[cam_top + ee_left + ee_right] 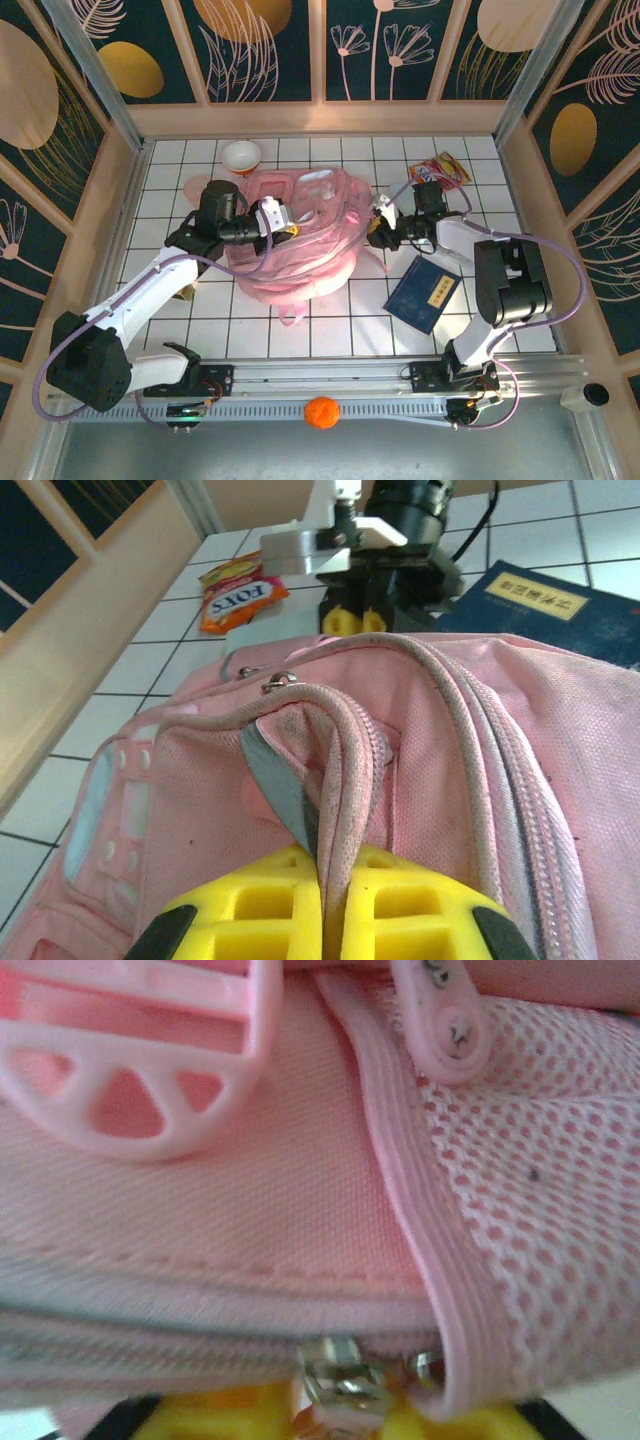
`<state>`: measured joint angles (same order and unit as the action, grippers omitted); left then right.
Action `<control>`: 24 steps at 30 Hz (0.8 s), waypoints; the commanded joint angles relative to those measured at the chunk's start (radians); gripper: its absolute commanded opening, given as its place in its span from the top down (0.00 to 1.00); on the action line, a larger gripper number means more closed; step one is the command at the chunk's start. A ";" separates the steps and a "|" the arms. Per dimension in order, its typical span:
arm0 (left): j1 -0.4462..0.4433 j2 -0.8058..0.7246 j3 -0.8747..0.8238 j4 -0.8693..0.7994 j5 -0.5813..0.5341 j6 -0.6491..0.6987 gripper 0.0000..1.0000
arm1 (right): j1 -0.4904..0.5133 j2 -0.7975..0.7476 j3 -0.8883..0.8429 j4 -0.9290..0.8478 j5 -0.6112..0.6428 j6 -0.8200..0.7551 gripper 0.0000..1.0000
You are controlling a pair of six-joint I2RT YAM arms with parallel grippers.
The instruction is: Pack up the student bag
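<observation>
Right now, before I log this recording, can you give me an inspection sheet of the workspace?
Surface: white tiled table, no spills seen.
Job's things: student bag, pink, lying mid-table.
Clutter: blue book to the right of the bag; bowl behind it; snack packet at back right; orange ball by the front rail.
Grippers: left end effector shut on a bag strap; right end effector closing on a metal zip pull.
Cables: purple cables loop along both arms.
Surroundings: dark floral wall panels in wooden frames.
</observation>
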<state>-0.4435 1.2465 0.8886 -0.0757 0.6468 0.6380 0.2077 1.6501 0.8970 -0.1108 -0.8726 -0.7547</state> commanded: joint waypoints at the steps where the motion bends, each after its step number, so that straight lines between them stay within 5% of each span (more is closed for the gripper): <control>1: 0.008 -0.009 0.013 0.177 -0.094 0.003 1.00 | -0.012 -0.067 0.007 -0.031 -0.052 0.003 0.85; 7: 0.008 0.008 0.008 0.189 -0.120 -0.003 1.00 | -0.019 -0.098 -0.008 -0.024 -0.057 0.034 1.00; 14: 0.006 0.022 0.031 0.196 -0.263 -0.091 1.00 | 0.016 -0.153 -0.003 -0.022 0.070 0.125 1.00; 24: -0.084 0.076 0.037 0.254 -0.436 -0.206 1.00 | 0.208 -0.262 -0.018 -0.045 0.245 0.205 1.00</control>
<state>-0.5083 1.3121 0.8867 0.0620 0.3149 0.4877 0.3748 1.4235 0.8913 -0.1379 -0.6701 -0.5930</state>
